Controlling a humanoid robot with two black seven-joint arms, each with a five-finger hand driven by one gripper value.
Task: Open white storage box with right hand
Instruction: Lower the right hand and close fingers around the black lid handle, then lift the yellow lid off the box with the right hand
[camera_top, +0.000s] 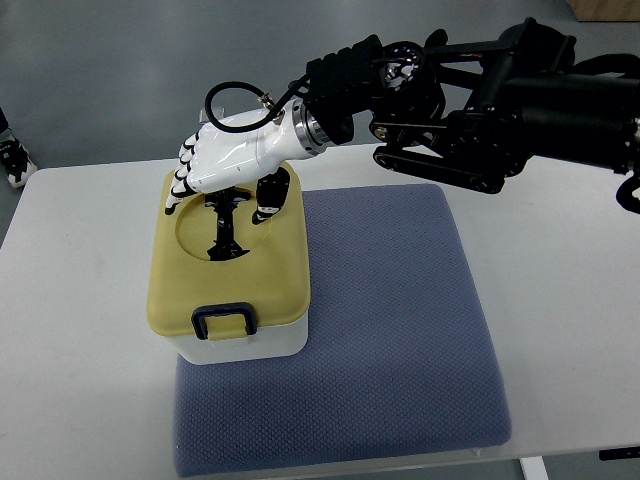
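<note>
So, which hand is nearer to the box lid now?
Right. The right hand hovers over the far part of the lid, fingers spread around the black handle in its recess. The left hand is not in view.

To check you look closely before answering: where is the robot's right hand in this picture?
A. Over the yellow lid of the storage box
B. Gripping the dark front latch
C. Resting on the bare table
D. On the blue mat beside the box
A: the right hand is over the yellow lid, its fingers at the lid's round recess.
</note>
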